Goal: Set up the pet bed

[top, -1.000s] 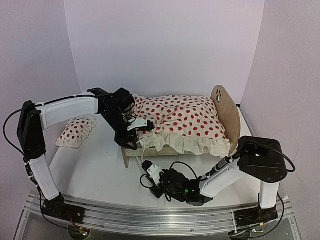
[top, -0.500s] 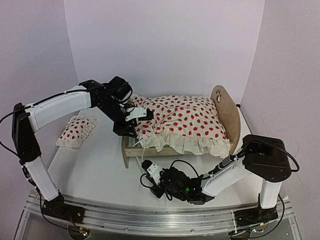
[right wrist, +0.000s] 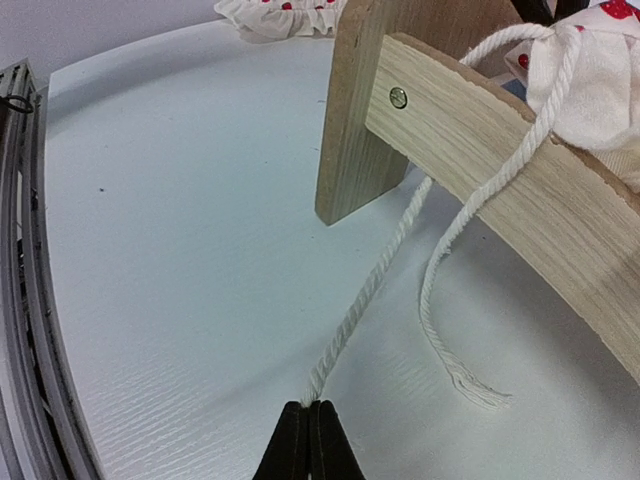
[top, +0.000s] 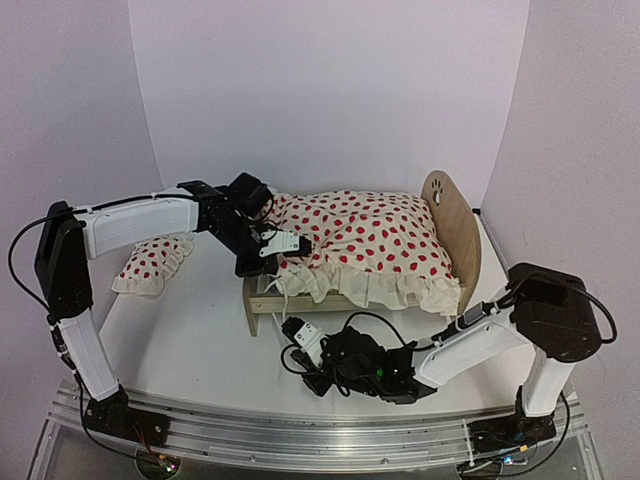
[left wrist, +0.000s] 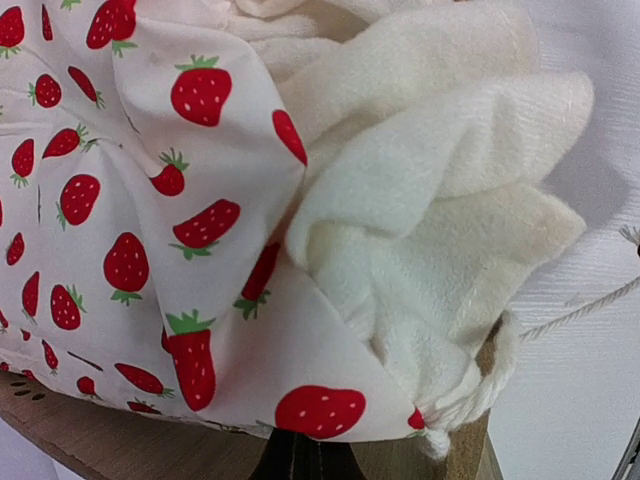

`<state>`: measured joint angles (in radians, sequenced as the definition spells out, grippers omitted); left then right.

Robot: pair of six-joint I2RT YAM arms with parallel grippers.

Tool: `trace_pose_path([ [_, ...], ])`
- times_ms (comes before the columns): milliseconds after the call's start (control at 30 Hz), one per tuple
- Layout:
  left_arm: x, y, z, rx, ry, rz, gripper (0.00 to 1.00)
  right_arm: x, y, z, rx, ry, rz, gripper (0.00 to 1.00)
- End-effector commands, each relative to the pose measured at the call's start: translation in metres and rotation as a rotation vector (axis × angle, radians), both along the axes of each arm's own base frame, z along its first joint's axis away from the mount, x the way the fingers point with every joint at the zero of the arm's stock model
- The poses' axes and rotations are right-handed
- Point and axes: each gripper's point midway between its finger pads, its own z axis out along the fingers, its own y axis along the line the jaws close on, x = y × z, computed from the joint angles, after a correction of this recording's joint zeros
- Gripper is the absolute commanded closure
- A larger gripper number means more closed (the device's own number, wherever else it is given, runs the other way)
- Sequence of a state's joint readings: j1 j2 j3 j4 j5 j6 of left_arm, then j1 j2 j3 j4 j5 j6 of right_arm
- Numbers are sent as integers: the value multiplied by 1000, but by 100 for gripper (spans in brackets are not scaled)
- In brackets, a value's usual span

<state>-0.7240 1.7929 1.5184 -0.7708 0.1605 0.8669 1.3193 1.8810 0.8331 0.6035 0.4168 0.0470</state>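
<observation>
The pet bed point(top: 452, 228), light wood with a rounded headboard, stands mid-table under a white strawberry-print blanket point(top: 365, 235). My left gripper point(top: 290, 248) is at the blanket's foot-end corner over the footboard point(top: 262, 302). In the left wrist view the blanket point(left wrist: 150, 200) and its cream fleece underside point(left wrist: 430, 200) fill the frame, and my left gripper point(left wrist: 300, 440) is shut with its tips at the fabric's lower edge. My right gripper point(top: 293, 336) lies low in front of the bed. It is shut point(right wrist: 308, 405) on a white cord point(right wrist: 375, 290) that runs up behind the side rail point(right wrist: 500, 150).
A small strawberry-print pillow point(top: 152, 262) lies on the table left of the bed. A second, frayed cord end point(right wrist: 470, 385) rests on the table beside the bed leg point(right wrist: 360, 120). The metal base rail point(right wrist: 20, 250) runs along the table's near edge.
The left gripper lifted off, came back down onto the blanket's corner at the footboard and went from open to shut. The right gripper stayed shut on the cord.
</observation>
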Motion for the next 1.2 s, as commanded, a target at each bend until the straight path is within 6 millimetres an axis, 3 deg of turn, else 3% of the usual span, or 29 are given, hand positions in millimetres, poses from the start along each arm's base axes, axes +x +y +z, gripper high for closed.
trace_pose_path([
  [0,-1,22,35,-33,-45,-14,100,-17,11,20,29,48,82,100],
  [133,-3,51,51,10,-77,-32,100,-29,16,23,20,91,151,100],
  [233,-6,62,55,50,-116,-54,100,-38,23,27,32,122,200,100],
  [367,-11,76,38,121,-125,-77,100,-47,32,33,50,151,256,100],
  [533,-12,75,16,120,-110,-74,97,-51,38,36,61,165,282,100],
  [633,3,66,29,79,-130,-11,70,-54,38,43,79,174,292,100],
  [700,2,51,52,-11,-118,-17,61,-54,35,46,86,176,289,100],
  [767,-11,35,80,-120,-98,-68,63,-54,31,48,89,175,280,100],
  [833,-41,20,90,-184,-68,-168,71,-54,29,49,92,177,274,100],
  [900,-78,7,78,-167,-64,-279,78,-54,28,48,94,185,270,100],
  [967,-101,2,54,-124,-54,-339,76,-54,28,47,95,192,267,100],
  [1033,-100,2,36,-91,-59,-334,69,-54,28,48,96,194,265,100],
  [1167,-79,-6,22,-66,-93,-278,60,-57,26,47,97,204,275,100],
])
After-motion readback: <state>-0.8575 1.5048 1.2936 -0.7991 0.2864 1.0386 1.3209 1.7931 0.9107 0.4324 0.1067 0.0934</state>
